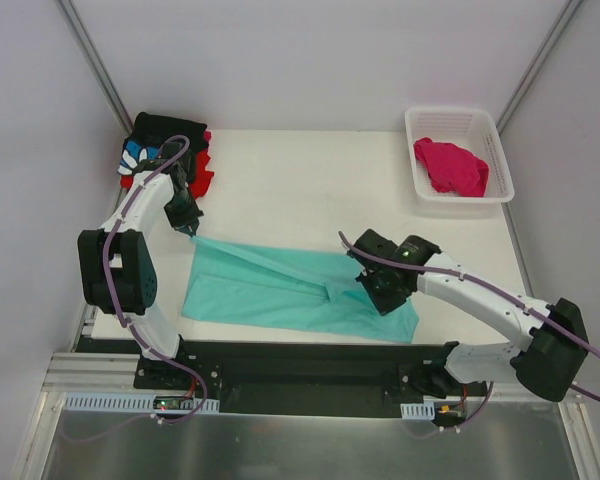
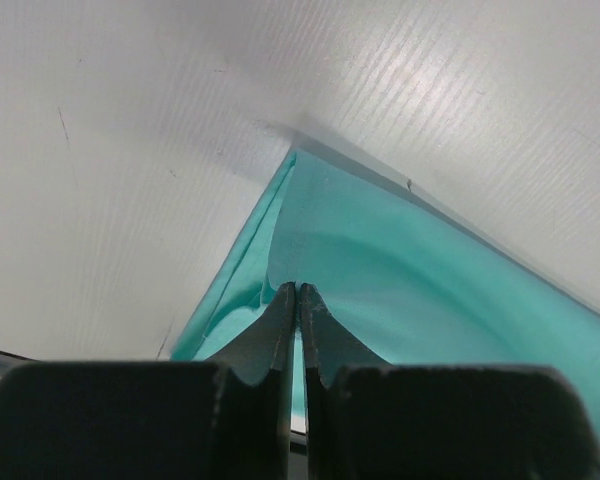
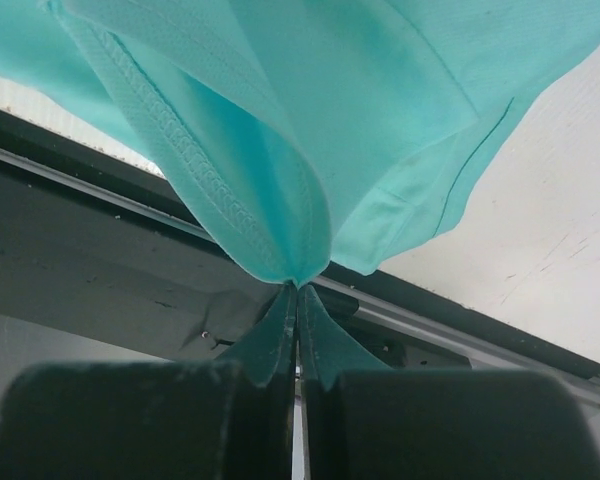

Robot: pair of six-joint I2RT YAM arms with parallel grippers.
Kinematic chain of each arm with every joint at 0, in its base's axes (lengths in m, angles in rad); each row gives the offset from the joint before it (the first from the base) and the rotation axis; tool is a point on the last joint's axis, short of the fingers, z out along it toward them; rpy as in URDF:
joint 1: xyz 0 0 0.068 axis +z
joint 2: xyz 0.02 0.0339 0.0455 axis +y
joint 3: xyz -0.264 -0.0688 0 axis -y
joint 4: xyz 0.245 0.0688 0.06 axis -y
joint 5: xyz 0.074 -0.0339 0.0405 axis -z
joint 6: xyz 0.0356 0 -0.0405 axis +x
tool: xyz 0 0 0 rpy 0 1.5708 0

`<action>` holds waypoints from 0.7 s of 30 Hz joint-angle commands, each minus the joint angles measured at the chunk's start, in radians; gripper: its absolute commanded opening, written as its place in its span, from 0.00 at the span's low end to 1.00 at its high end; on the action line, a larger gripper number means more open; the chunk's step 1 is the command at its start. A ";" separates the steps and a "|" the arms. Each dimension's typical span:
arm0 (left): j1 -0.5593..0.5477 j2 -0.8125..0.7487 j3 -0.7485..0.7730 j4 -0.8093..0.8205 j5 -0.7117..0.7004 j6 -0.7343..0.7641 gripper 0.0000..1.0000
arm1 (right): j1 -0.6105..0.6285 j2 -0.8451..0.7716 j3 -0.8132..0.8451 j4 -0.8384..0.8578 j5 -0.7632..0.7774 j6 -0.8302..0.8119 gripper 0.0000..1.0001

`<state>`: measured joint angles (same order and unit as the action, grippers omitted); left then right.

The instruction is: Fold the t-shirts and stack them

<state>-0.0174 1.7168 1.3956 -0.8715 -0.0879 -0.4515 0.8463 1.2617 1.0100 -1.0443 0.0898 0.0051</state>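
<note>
Walls (image 1: 310,60): pale panels on three sides.
Table (image 1: 310,190): white, faintly scuffed.
Mint-teal t-shirt (image 1: 270,285): spread along the near edge.
Basket (image 1: 450,111): far right corner, holding the magenta t-shirt (image 1: 452,165).
Black t-shirt (image 1: 160,128), red t-shirt (image 1: 202,175): piled at the far left corner.
Left gripper (image 2: 297,290): jaws pinched tight on the mint-teal corner.
Right gripper (image 3: 298,290): jaws clamped on a hemmed fold.

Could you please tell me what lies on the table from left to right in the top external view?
Pile of black and red t-shirts → mint-teal t-shirt → white basket holding the magenta-pink t-shirt.
</note>
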 commanded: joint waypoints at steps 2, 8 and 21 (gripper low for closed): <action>0.011 -0.022 0.000 -0.007 -0.007 0.028 0.00 | 0.066 -0.001 -0.037 -0.036 0.007 0.096 0.01; 0.011 -0.028 -0.009 -0.004 -0.001 0.028 0.00 | 0.105 0.004 -0.088 -0.017 0.010 0.134 0.01; 0.011 -0.074 -0.052 -0.003 0.046 0.036 0.00 | 0.108 0.065 -0.099 0.023 0.030 0.134 0.01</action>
<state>-0.0174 1.7145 1.3693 -0.8669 -0.0673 -0.4416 0.9478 1.3117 0.9077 -1.0206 0.1001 0.1234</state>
